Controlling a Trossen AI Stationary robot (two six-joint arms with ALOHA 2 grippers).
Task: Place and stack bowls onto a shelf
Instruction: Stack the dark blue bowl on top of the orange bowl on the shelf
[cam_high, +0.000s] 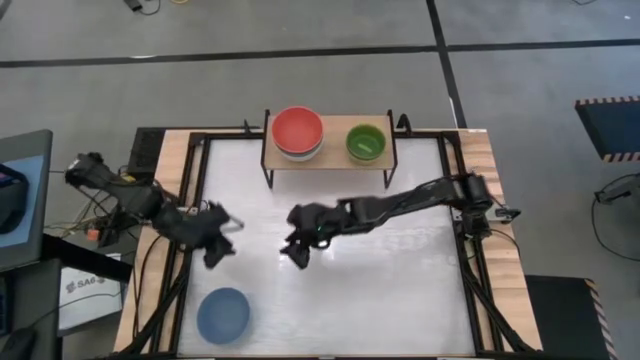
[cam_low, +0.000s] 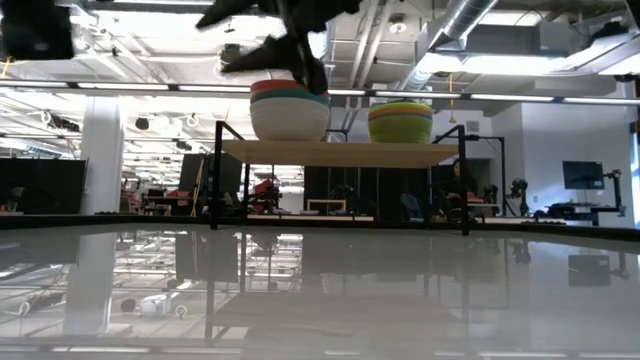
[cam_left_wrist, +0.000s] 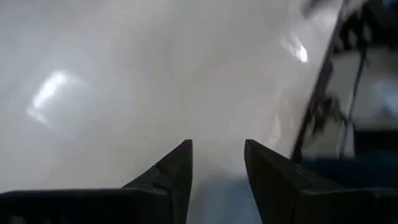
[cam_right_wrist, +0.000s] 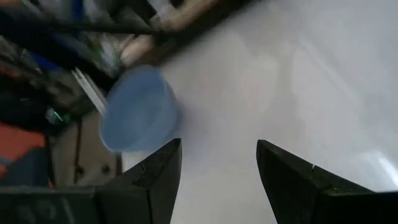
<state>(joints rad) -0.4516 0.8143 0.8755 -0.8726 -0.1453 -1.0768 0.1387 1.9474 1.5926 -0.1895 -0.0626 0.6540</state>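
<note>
Blue bowl (cam_high: 223, 315) sits nearest us, alone near the front-left corner of the white table (cam_high: 400, 290), upright and empty (the last bowl we can see off the shelf).

Moving rightward, the left gripper (cam_high: 216, 250) hangs above the table's left side, between the shelf and the blue bowl but short of it. Its wrist view shows two dark fingers with a gap between them and nothing held; we judge the jaws partly open.

Next, at the middle of the table, the right gripper (cam_high: 297, 250) hovers with its jaws partly open and empty. Its wrist view looks toward the blue bowl.

At the back edge stands the shelf (cam_high: 335, 158), a light wood top on thin black legs. On its left end is a stack topped by a red bowl (cam_high: 297, 129), with teal and cream bowls beneath it in the low view. Beside it, toward the right end, is a second stack topped by a green bowl (cam_high: 365, 142).

We judge the step in hand to be the reach for the blue bowl. The next move calls for lowering one gripper over its rim, closing, then carrying it to a stack.
</note>
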